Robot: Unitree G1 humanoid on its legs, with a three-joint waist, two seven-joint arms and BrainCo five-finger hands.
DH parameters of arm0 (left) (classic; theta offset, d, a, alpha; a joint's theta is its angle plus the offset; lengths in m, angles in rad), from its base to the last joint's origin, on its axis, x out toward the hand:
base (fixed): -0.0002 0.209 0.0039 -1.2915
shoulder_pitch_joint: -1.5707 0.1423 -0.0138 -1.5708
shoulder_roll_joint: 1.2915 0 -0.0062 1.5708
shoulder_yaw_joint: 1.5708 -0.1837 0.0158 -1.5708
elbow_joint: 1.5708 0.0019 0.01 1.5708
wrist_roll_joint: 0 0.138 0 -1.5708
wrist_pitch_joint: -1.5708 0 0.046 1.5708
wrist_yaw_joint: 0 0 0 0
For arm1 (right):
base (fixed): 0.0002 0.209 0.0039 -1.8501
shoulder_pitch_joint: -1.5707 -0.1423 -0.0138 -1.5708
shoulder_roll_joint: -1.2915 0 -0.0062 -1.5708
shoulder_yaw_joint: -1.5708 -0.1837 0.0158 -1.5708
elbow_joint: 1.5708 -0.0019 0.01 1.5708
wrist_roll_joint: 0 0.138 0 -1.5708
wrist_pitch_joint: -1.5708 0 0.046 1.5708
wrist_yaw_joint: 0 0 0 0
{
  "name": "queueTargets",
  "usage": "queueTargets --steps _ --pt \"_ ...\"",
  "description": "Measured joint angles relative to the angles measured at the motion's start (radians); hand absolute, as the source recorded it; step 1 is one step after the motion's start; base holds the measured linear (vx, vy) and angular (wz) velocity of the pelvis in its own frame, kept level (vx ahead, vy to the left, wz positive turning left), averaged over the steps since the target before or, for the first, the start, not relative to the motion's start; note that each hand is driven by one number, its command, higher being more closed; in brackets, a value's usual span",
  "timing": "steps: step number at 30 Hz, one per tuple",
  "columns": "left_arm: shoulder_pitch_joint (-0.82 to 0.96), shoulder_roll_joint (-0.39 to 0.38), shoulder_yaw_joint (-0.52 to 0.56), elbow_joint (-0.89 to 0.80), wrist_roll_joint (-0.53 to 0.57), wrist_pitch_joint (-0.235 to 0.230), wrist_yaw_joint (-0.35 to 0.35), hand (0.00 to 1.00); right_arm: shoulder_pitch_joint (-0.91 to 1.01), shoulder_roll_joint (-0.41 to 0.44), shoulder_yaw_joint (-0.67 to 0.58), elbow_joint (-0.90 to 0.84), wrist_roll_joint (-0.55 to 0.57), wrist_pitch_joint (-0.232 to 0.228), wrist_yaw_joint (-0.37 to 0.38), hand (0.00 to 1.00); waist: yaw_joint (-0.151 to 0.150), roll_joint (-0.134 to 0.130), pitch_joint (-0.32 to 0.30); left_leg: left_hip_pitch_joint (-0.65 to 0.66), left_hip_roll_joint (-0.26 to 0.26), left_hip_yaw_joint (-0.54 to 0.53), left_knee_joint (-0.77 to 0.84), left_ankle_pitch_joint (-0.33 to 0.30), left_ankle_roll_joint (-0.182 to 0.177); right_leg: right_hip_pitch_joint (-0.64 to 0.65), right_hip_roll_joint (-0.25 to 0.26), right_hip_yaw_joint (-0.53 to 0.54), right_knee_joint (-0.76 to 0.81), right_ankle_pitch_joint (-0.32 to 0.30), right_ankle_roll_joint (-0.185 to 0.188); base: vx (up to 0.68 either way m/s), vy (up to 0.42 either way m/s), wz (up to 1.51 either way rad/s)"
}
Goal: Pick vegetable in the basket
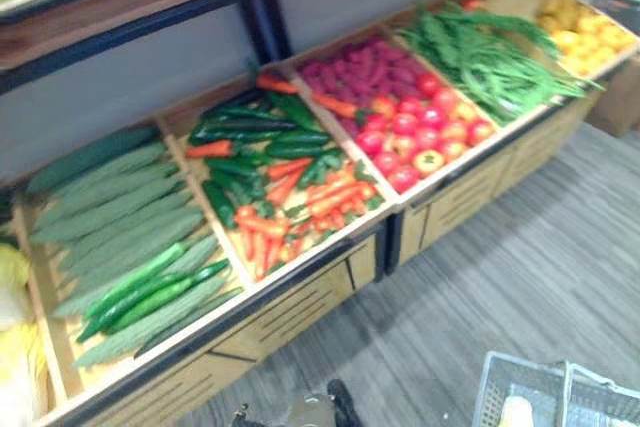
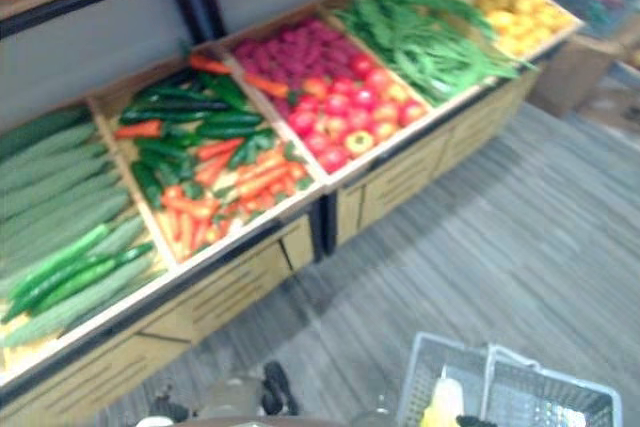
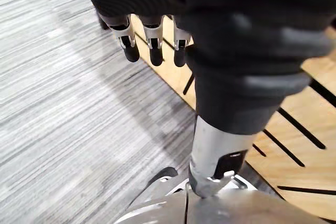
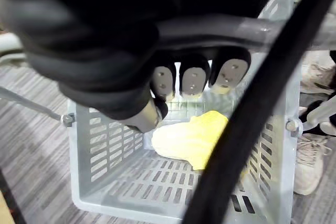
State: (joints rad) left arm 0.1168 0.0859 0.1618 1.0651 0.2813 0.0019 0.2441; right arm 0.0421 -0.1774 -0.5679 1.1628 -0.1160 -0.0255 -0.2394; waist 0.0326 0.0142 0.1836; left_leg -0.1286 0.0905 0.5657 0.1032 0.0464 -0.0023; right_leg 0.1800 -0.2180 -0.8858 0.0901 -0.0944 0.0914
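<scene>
Gripped the basket (image 4: 100,145) by its dark handle (image 4: 236,29), right hand (image 4: 191,80) fingers curled round it. Carried one yellow vegetable (image 4: 191,137) loose on the basket floor. Hung the left hand (image 3: 152,38) beside the stand's wooden front (image 3: 294,129), fingers straight and empty. Risked, by judgement, a swinging basket striking the stand or tipping the vegetable out on the reach toward the cucumbers (image 1: 150,292), well apart from both hands.
</scene>
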Motion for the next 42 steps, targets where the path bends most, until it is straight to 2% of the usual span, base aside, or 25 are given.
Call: queueTargets --steps 1,2,4,6,7,8,9,10,11,12,14,17,19,21,22,23,24,25,26,27,30,32,36,39,42 --pt "0.0 0.0 -0.001 0.0 0.0 0.0 -0.005 0.0 -0.01 0.003 -0.002 -0.003 0.001 0.0 0.001 1.0 0.003 -0.005 0.003 -0.002 -0.009 -0.001 -0.018 0.001 0.004 0.002 0.002 -0.006 -0.007 0.0 0.0 0.09 0.1 0.9" --pt "0.003 0.005 -0.002 0.011 0.001 0.003 -0.015 0.0 -0.029 0.015 0.001 -0.01 -0.001 0.0 0.001 1.0 0.008 -0.013 0.007 -0.007 -0.023 -0.006 -0.032 0.001 0.031 0.01 0.005 -0.014 -0.015 0.004 0.007 0.06 0.057 0.77" --pt "0.009 0.016 -0.001 0.012 0.005 0.009 -0.021 0.0 -0.046 0.039 0.026 -0.016 -0.002 -0.002 0.004 1.0 0.019 -0.026 0.012 0.008 -0.048 -0.037 -0.035 -0.002 0.039 0.046 -0.008 -0.015 -0.001 0.01 0.017 0.07 0.022 0.73" --pt "0.013 0.013 -0.002 0.02 0.006 0.009 -0.025 0.0 -0.05 0.048 0.029 -0.017 -0.002 -0.004 0.009 1.0 0.028 -0.027 0.01 0.041 -0.06 -0.043 -0.063 -0.022 0.047 0.051 -0.045 -0.014 0.105 -0.007 0.043 0.04 0.037 0.43" --pt "0.016 0.009 -0.007 0.027 0.007 0.008 -0.027 0.0 -0.049 0.047 0.029 -0.016 -0.002 -0.004 0.01 1.0 0.026 -0.013 0.003 0.054 -0.059 -0.051 -0.076 -0.054 0.055 0.047 -0.059 -0.013 0.166 -0.017 0.059 0.02 0.086 0.53" --pt "0.015 0.01 -0.008 0.039 0.008 0.009 -0.031 0.0 -0.05 0.051 0.028 -0.017 0.001 -0.005 0.01 1.0 0.022 -0.015 0.0 0.079 -0.074 -0.061 -0.1 -0.067 0.063 0.019 -0.123 0.008 0.321 -0.033 0.08 0.03 0.072 0.39" --pt "0.021 0.011 -0.008 0.039 0.008 0.009 -0.033 0.0 -0.052 0.052 0.029 -0.02 0.004 -0.009 0.01 1.0 0.027 -0.015 0.0 0.09 -0.081 -0.061 -0.109 -0.067 0.063 -0.01 -0.165 0.039 0.415 -0.03 0.075 0.07 0.126 0.27" --pt "0.03 0.016 -0.008 0.037 0.008 0.009 -0.034 0.0 -0.063 0.052 0.031 -0.04 0.008 -0.019 0.005 1.0 0.028 -0.025 0.0 0.106 -0.096 -0.069 -0.122 -0.069 0.065 -0.092 -0.236 0.133 0.595 0.003 0.038 0.1 0.086 0.13" --pt "0.029 0.023 -0.007 0.037 0.008 0.011 -0.034 0.0 -0.069 0.047 0.044 -0.055 0.007 -0.027 0.01 1.0 0.022 -0.03 0.003 0.111 -0.1 -0.089 -0.121 -0.072 0.068 -0.149 -0.249 0.222 0.687 0.004 0.044 0.14 0.068 0.43" --pt "0.027 0.031 -0.007 0.027 0.008 0.011 -0.034 0.0 -0.07 0.043 0.071 -0.056 -0.001 -0.04 0.012 1.0 0.017 -0.037 0.004 0.117 -0.096 -0.125 -0.118 -0.078 0.075 -0.2 -0.233 0.302 0.747 -0.022 0.055 0.15 -0.011 0.8" --pt "0.03 0.046 -0.001 0.007 0.008 0.011 -0.032 0.0 -0.077 0.05 0.076 -0.054 0.001 -0.043 0.017 1.0 0.011 -0.057 0.005 0.128 -0.089 -0.17 -0.115 -0.074 0.068 -0.233 -0.217 0.331 0.745 -0.094 0.056 0.16 -0.033 0.79" --pt "0.025 0.038 0.004 0.0 0.008 0.01 -0.03 0.0 -0.085 0.064 0.075 -0.047 0.011 -0.039 0.018 1.0 0.012 -0.065 0.002 0.131 -0.049 -0.241 -0.09 -0.079 0.028 -0.259 -0.188 0.362 0.563 -0.114 0.044 0.15 -0.114 0.64" --pt "0.016 0.037 0.003 -0.003 0.008 0.01 -0.02 0.0 -0.087 0.079 0.062 -0.046 0.018 -0.039 0.018 1.0 0.015 -0.066 0.002 0.122 -0.024 -0.28 -0.092 -0.076 0.007 -0.279 -0.143 0.468 0.368 -0.1 0.064 0.17 -0.281 0.58" --pt "-0.008 0.045 0.001 -0.003 0.008 0.008 -0.015 0.0 -0.089 0.086 0.018 -0.034 0.043 -0.038 0.018 1.0 0.016 -0.077 0.0 0.101 -0.01 -0.338 -0.099 -0.06 -0.034 -0.288 -0.109 0.626 0.136 -0.047 0.092 0.12 -0.362 0.65" --pt "-0.012 0.048 0.0 -0.003 0.008 0.008 -0.013 0.0 -0.089 0.089 0.002 -0.023 0.053 -0.037 0.018 1.0 0.015 -0.091 -0.004 0.095 -0.014 -0.352 -0.099 -0.056 -0.048 -0.287 -0.107 0.654 0.091 -0.021 0.091 0.1 -0.403 0.76" --pt "-0.021 0.074 -0.001 -0.005 0.009 0.004 -0.008 0.0 -0.088 0.104 -0.038 -0.011 0.06 -0.034 0.017 1.0 0.011 -0.128 -0.005 0.094 -0.033 -0.37 -0.111 -0.044 -0.074 -0.276 -0.123 0.689 0.051 0.045 0.106 0.08 -0.431 0.79" --pt "-0.031 0.064 -0.005 0.01 0.011 0.003 -0.012 0.0 -0.09 0.09 -0.072 -0.008 0.072 -0.029 0.016 1.0 0.006 -0.105 0.002 0.12 -0.009 -0.389 -0.147 -0.025 -0.096 -0.268 -0.1 0.66 0.075 0.058 0.12 0.11 -0.396 0.73" --pt "-0.028 0.055 -0.007 0.008 0.013 -0.001 -0.012 0.0 -0.09 0.083 -0.09 -0.008 0.078 -0.025 0.013 1.0 0.003 -0.086 -0.008 0.132 0.01 -0.373 -0.163 -0.019 -0.104 -0.262 -0.082 0.645 0.071 0.046 0.109 0.18 -0.32 0.46" --pt "-0.016 0.034 -0.007 0.009 0.017 -0.001 -0.01 0.0 -0.089 0.06 -0.106 -0.007 0.079 -0.01 0.006 1.0 -0.001 -0.04 -0.015 0.15 0.057 -0.358 -0.188 0.008 -0.127 -0.249 -0.043 0.621 0.071 0.038 0.093 0.2 -0.248 0.19" --pt "-0.012 0.028 -0.004 0.009 0.017 0.0 -0.008 0.0 -0.089 0.051 -0.115 -0.006 0.079 0.001 0.008 1.0 -0.001 -0.02 -0.017 0.154 0.093 -0.358 -0.196 0.022 -0.147 -0.238 -0.005 0.607 0.065 0.034 0.08 0.18 -0.24 0.09" --pt "-0.012 0.04 0.006 0.008 0.019 -0.001 -0.008 0.0 -0.081 0.047 -0.144 0.018 0.079 0.011 0.005 1.0 -0.004 -0.011 -0.027 0.16 0.137 -0.351 -0.197 0.029 -0.159 -0.211 0.046 0.589 0.039 0.028 0.063 0.13 -0.171 0.04" --pt "-0.011 0.038 0.034 0.01 0.019 -0.001 -0.009 0.0 -0.076 0.041 -0.153 0.027 0.078 0.012 0.003 1.0 -0.003 -0.019 -0.03 0.164 0.136 -0.33 -0.197 0.028 -0.159 -0.209 0.052 0.593 0.027 0.028 0.063 0.09 -0.057 -0.09" --pt "-0.016 0.037 0.222 0.033 0.003 0.01 -0.005 0.0 -0.057 0.054 -0.193 0.033 0.078 0.014 0.002 1.0 -0.007 -0.027 -0.046 0.168 0.12 -0.317 -0.197 0.028 -0.16 -0.187 0.042 0.593 -0.012 0.036 0.066 0.06 0.022 0.01" --pt "-0.017 0.037 0.383 0.034 -0.046 0.034 0.055 0.0 -0.043 0.059 -0.213 0.033 0.077 0.014 0.0 1.0 -0.008 -0.016 -0.061 0.173 0.116 -0.296 -0.197 0.028 -0.16 -0.171 0.043 0.597 -0.045 0.052 0.065 0.02 0.017 -0.05" --pt "-0.018 0.038 0.478 0.025 -0.084 0.045 0.137 0.0 -0.033 0.057 -0.212 0.032 0.075 0.012 -0.009 1.0 -0.008 0.0 -0.075 0.187 0.116 -0.275 -0.198 0.026 -0.158 -0.159 0.045 0.607 -0.058 0.06 0.065 -0.02 0.006 -0.1"
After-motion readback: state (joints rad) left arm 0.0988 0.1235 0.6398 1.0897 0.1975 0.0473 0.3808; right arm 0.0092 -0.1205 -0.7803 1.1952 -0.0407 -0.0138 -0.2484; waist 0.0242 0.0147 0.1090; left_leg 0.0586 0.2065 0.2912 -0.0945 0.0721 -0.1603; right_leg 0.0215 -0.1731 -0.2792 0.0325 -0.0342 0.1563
